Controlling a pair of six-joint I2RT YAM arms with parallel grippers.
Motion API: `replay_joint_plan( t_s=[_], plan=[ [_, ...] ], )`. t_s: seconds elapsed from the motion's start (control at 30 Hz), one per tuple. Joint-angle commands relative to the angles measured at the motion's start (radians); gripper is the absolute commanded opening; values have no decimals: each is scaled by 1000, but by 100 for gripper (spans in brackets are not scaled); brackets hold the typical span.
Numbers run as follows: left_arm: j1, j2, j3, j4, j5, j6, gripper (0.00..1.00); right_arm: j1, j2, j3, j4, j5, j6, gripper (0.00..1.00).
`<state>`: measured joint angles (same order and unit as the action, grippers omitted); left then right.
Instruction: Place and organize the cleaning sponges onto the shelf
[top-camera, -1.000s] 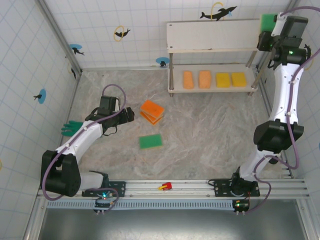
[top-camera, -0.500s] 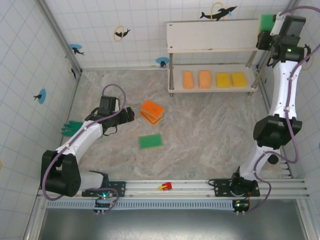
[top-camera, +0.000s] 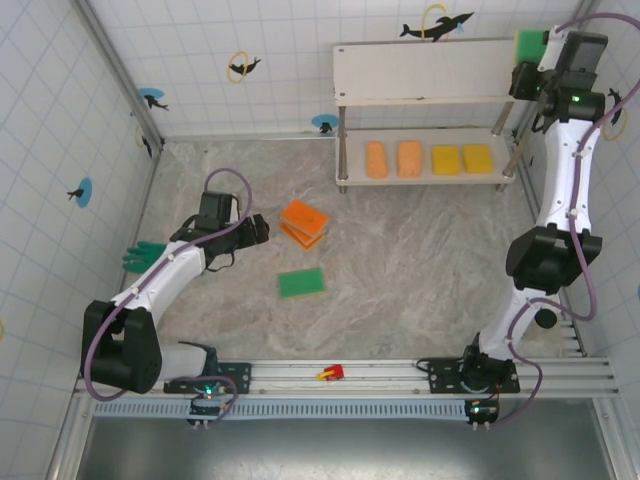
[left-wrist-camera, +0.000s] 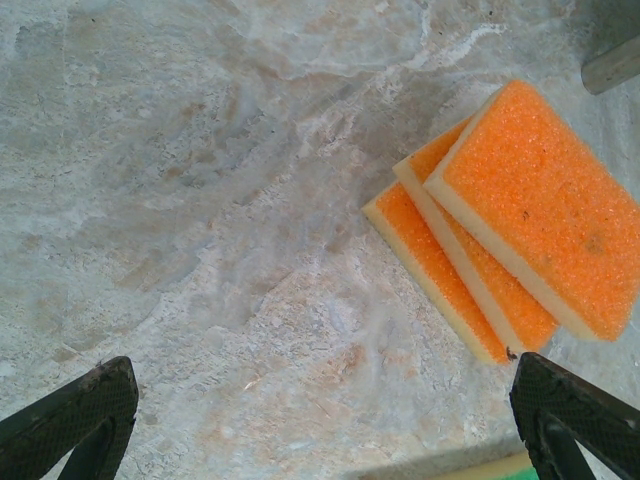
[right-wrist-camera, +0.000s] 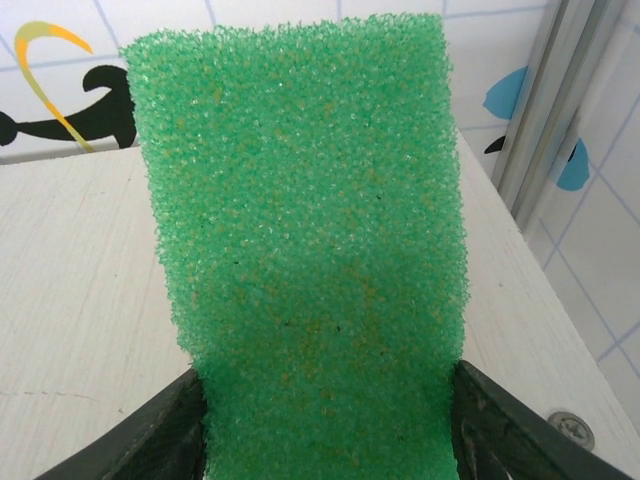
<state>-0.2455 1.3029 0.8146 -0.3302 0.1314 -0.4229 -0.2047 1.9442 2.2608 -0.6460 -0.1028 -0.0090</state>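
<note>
Green sponge (right-wrist-camera: 300, 220) pinched in right tool (right-wrist-camera: 330, 420), over far right end of shelf (top-camera: 430, 70) top board. Left tool (left-wrist-camera: 320, 420) spread wide, empty, above table (left-wrist-camera: 200, 200) beside stacked orange sponges (left-wrist-camera: 500, 230).

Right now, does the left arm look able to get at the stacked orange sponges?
Probably yes: the left arm ends close beside the orange sponges, its jaws open and empty, with bare table between them and nothing in the way.

The green sponge (right-wrist-camera: 300, 200) looks coarse and porous, the shelf board (right-wrist-camera: 70, 300) matt, the tabletop (left-wrist-camera: 200, 200) marbled stone-like
</note>
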Motion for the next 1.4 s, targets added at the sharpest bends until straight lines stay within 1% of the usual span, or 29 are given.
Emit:
replay_joint_plan(
  t_s=[0.0,0.23,0.43,0.87,1.37],
  plan=[
    [7,-2,20,7,9,-10,97,-7,20,39,17,-5,-3,62],
    [8,-6,17,6,4,-10,97,-7,33,39,17,-10,-3,62],
    [8,-4,18,8,4,-10,97,-6,32,29,17,-11,-6,65],
    [9,-12,9,10,1,-10,97,-2,8,-75,65,6,0,66],
    [8,-14,-1,13,-4,-11,97,21,7,-102,72,74,-12,66]
  ],
)
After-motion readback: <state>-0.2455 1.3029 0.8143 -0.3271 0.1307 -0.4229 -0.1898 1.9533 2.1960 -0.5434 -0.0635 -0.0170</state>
